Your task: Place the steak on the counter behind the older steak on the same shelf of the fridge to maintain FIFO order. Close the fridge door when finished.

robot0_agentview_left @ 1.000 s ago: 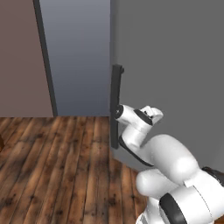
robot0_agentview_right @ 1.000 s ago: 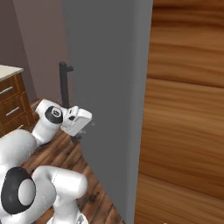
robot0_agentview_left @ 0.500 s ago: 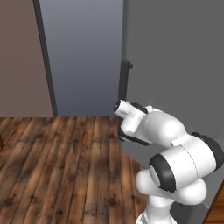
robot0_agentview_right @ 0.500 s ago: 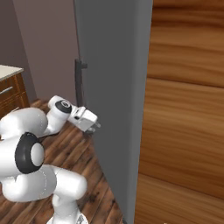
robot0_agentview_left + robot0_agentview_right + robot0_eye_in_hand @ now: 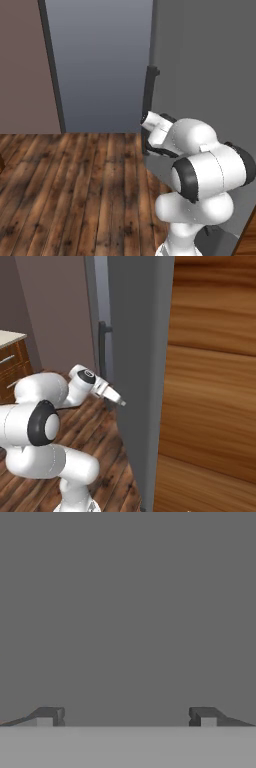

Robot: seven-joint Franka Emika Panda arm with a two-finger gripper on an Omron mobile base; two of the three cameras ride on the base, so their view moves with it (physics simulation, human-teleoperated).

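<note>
The fridge door (image 5: 205, 60) is a tall grey slab with a dark bar handle (image 5: 149, 100); in the right base view the fridge door (image 5: 137, 346) and its handle (image 5: 103, 351) stand just past my hand. My gripper (image 5: 120, 401) points at the door face just right of the handle, touching it or nearly so. In the hand view my gripper (image 5: 126, 717) is open with nothing between its fingertips (image 5: 47, 716), and flat grey door lies right ahead. The door hides the fridge interior. The steak is out of view. A corner of the counter (image 5: 7, 337) shows at far left.
Wooden plank floor (image 5: 70, 185) spreads to the left of the arm. A tall brown wooden panel (image 5: 215, 386) stands right of the fridge. A blue-grey panel (image 5: 100, 65) and a mauve wall (image 5: 22, 65) lie behind. Brown drawers (image 5: 10, 363) sit under the counter.
The door and its handle have swung rightward in both base views. My arm has stretched out after it, with the hand staying at the door face and the jaws wide.
</note>
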